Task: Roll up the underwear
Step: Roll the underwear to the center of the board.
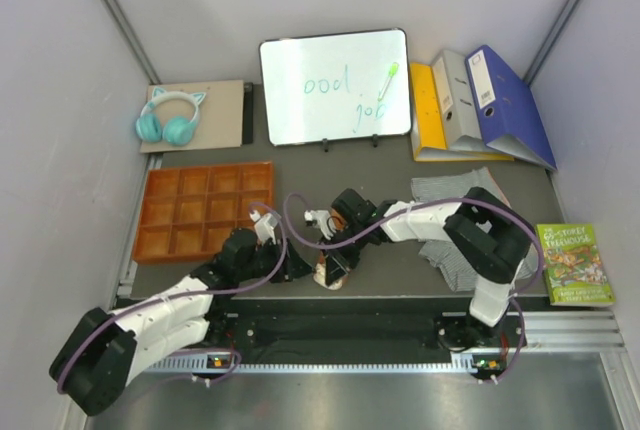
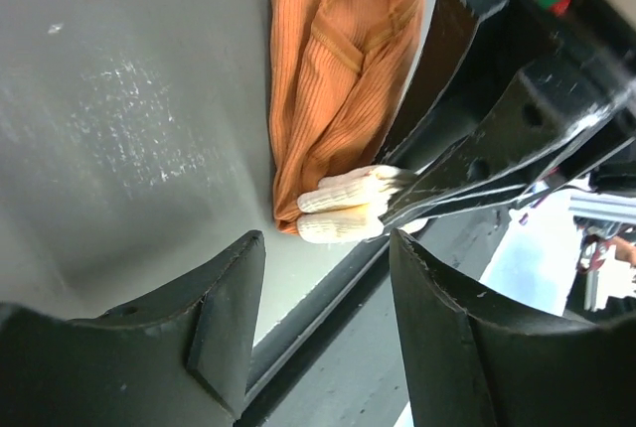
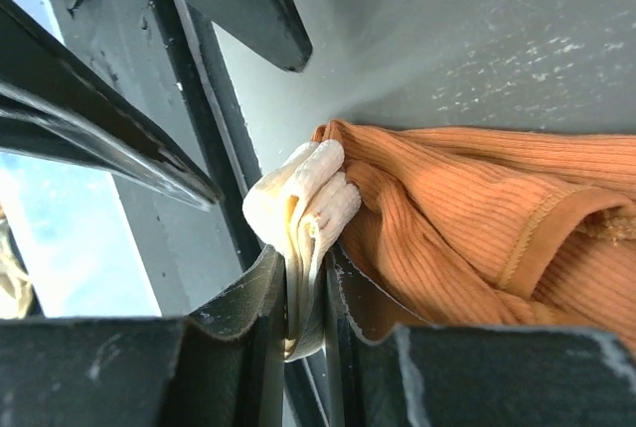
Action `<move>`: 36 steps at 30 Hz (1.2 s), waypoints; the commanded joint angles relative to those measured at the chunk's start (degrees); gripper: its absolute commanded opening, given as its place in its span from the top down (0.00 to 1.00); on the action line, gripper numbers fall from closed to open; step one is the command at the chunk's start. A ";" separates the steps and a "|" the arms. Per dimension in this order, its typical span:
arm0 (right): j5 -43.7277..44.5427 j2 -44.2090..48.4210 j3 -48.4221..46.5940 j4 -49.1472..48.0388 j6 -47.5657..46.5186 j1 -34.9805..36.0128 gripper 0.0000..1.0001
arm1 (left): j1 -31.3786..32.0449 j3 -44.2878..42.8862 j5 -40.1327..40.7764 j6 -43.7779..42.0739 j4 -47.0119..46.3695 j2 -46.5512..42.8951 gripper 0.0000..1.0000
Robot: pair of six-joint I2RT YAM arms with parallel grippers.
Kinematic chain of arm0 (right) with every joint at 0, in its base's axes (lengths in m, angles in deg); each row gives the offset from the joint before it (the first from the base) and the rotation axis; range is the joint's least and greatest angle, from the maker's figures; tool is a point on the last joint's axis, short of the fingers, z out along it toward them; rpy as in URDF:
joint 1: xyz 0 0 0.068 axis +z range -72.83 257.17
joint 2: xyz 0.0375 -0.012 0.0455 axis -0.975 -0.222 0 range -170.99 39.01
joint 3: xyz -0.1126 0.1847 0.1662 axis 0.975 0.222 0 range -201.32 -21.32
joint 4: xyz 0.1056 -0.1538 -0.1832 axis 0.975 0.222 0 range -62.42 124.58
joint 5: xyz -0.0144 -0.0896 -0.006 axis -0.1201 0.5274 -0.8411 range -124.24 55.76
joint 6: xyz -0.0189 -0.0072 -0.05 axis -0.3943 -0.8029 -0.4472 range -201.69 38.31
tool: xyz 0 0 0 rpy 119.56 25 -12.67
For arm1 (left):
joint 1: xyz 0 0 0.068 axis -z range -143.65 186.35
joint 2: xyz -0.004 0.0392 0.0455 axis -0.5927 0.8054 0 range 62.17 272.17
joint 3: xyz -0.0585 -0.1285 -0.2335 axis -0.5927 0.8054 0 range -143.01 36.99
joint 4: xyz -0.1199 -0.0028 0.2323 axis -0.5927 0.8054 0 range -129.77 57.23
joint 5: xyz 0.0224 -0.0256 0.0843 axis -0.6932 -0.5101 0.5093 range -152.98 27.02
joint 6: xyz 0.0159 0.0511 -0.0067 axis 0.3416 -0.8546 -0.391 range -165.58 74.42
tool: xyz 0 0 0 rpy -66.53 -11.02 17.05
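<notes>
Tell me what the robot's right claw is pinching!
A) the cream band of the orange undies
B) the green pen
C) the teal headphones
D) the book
A: the right wrist view shows the right gripper shut on the cream waistband of the orange briefs.

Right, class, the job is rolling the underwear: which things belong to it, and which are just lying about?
Job: orange briefs, pinched at the cream waistband by the right pincer; striped boxer shorts; left pincer, open.
Lying about: compartment tray, headphones, whiteboard, binders, book.
</notes>
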 commanded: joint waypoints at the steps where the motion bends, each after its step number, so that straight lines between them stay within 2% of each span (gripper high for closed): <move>1: -1.58 -2.38 -2.29 0.30 -2.31 -1.71 0.91 | 1.51 -0.15 1.41 -2.62 -7.49 4.37 0.42; 10: -3.61 -5.01 -2.91 0.47 -2.75 -2.59 0.91 | 6.70 -1.56 7.30 -2.53 -15.58 15.80 0.42; 14: -3.61 -5.28 -2.82 0.47 -3.01 -2.68 0.90 | 7.14 -1.56 10.56 -2.79 -15.41 17.30 0.55; 15: -3.78 -5.28 -2.82 0.47 -2.84 -3.03 0.89 | 7.14 -1.47 11.17 -2.79 -15.24 17.47 0.63; 17: -3.87 -5.11 -2.82 0.47 -2.66 -3.29 0.87 | 7.23 -1.39 11.79 -2.62 -15.06 17.74 0.72; 18: -3.96 -4.84 -2.82 0.82 -2.66 -3.56 0.85 | 7.31 -1.38 12.31 -2.62 -15.06 17.83 0.79; 21: -3.08 -2.91 -2.91 2.05 -1.96 -4.34 0.66 | 7.40 -1.91 13.11 -2.18 -14.36 18.09 0.92; 22: -2.56 -2.12 -2.91 2.58 -1.61 -4.61 0.56 | 7.40 -2.17 13.28 -2.00 -13.57 18.26 0.94; 24: -1.07 1.12 -2.91 3.63 -0.55 -5.23 0.48 | 7.40 -3.05 13.98 -0.86 -12.17 18.62 1.00; 25: -0.36 2.27 -2.82 4.86 -0.20 -5.66 0.34 | 7.40 -3.32 14.51 -0.51 -10.94 19.05 1.00; 27: 3.15 6.48 -2.47 6.35 1.12 -5.76 0.20 | 7.40 -4.45 15.39 0.98 -9.18 19.58 1.00; 30: 8.42 12.20 -0.81 7.59 4.62 -5.93 0.12 | 7.40 -5.86 16.27 2.83 -6.80 20.63 1.00; 33: 13.43 17.02 3.41 5.67 10.42 -5.93 0.10 | 7.40 -6.74 16.01 5.11 -6.45 21.87 1.00; 36: 14.85 19.49 10.25 -1.52 18.24 -5.93 0.10 | 7.40 -7.27 16.10 6.96 -6.36 23.27 1.00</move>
